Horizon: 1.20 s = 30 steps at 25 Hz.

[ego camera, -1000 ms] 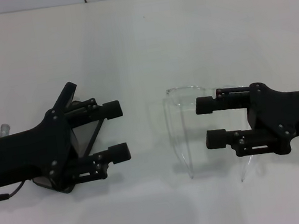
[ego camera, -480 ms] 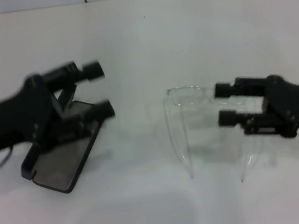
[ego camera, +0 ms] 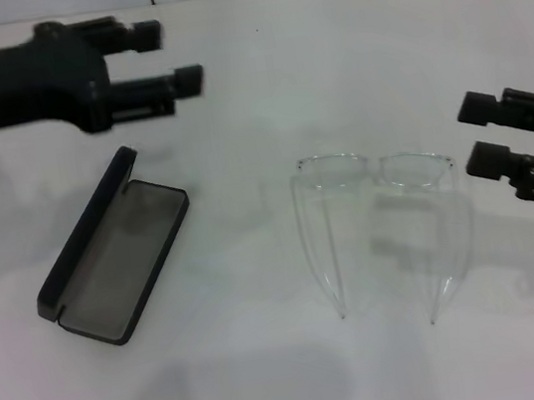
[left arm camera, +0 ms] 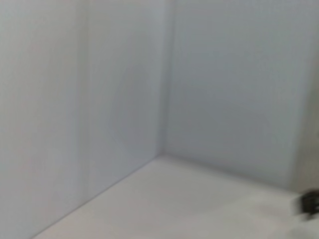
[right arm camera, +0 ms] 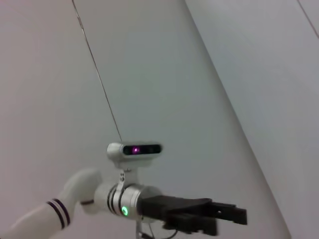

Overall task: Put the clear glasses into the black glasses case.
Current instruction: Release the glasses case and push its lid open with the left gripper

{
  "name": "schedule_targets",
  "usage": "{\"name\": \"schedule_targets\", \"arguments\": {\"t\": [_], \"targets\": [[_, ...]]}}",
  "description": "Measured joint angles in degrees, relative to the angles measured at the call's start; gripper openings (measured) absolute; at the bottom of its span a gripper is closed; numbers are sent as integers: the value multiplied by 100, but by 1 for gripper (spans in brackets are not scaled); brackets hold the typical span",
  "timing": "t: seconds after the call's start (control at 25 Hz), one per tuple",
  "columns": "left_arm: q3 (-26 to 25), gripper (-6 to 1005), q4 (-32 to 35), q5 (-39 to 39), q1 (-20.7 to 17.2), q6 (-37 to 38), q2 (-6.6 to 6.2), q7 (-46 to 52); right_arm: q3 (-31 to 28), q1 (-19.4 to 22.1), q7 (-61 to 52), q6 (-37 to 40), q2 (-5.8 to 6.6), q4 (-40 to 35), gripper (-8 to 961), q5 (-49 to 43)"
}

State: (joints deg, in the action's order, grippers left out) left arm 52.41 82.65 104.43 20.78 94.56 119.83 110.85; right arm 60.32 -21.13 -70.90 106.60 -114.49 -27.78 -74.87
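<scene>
The white table (ego camera: pixel 348 67) is the stage, and nothing has gone into anything yet. The black glasses case (ego camera: pixel 113 248) lies open on the robot's left side of the table, its grey lining showing and nothing in it. Its lid stands up along the outer long edge. The case's long axis runs on a diagonal, from the near left corner up toward the far middle of the table.

To the right of it, well apart, sit the clear glasses (ego camera: pixel 384 228). They rest on the table with the one-piece front at the far side and both thin arms unfolded, pointing back toward the robot. So the front runs left to right while the arms run near to far. As I judge it, they would need folding and turning to line up with that slanted case.

So the opening looks done; the pickup, the carry and the placing are all left.

The left gripper (ego camera: pixel 175 58) hangs high at the far left, beyond the case, fingers apart and holding nothing. The right gripper (ego camera: pixel 481 135) is off at the right edge, clear of the glasses, fingers likewise apart and empty. In the right wrist view the left gripper (right arm camera: pixel 230 219) shows across the way.
</scene>
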Motion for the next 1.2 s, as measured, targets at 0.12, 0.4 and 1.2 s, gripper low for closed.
{"name": "schedule_targets", "arguments": {"t": [0.12,0.4,1.2], "targets": [[362,759,858,956,-47,-405,-1,1073,-3,64,7,-30,-12,-22,649,-1],[1876,758,2190,3728,-92,-619,-1,3342,-148,43,31,-48,16,-24,649,2],[3678,726,1528,5777,176,-603,-9,4719,-161,5,221,-193,59,14,648,-7]]}}
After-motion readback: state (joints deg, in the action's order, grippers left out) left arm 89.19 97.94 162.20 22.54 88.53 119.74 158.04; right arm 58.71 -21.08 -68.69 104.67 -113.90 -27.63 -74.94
